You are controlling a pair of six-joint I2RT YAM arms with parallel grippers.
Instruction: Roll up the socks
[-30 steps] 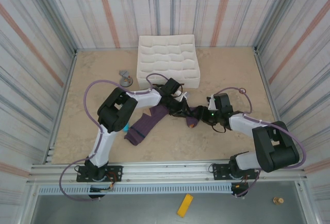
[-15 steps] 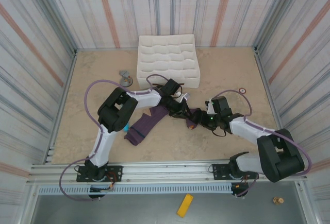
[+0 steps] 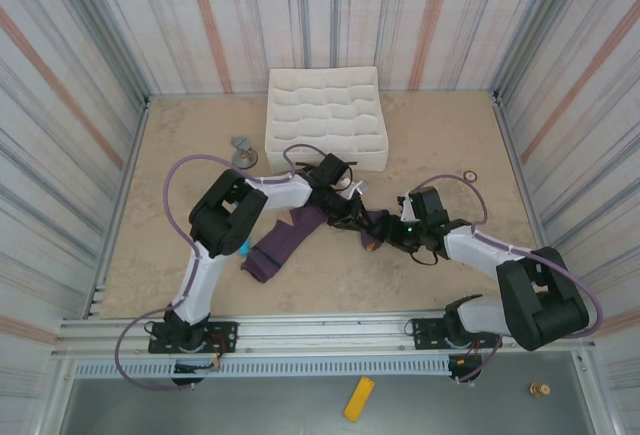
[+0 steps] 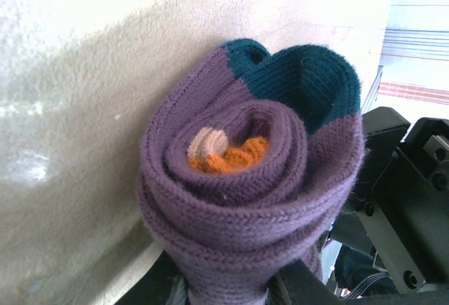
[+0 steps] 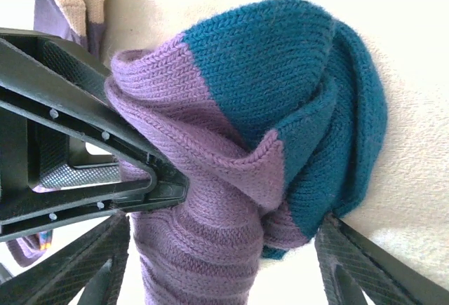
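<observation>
Top external: fixed, high, behind the arm bases, tilted down toward the far wall. Wide shot with the whole table (image 3: pixel 180 155) in frame, far from the work.
Left wrist: rides the left arm and faces right across the table. It sits almost on top of the sock roll (image 4: pixel 245 179), own fingers (image 4: pixel 151 287) at the bottom edge.
Right wrist: mirror setup, faces left, same closeness, fingers in both bottom corners.
Overlap: all three see the sock roll at table centre. Wrist views catch it from opposite sides.

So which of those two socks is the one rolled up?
The teal-toed sock, bundled tight between the left gripper and the right gripper. The other sock lies stretched out flat beside it.
</observation>
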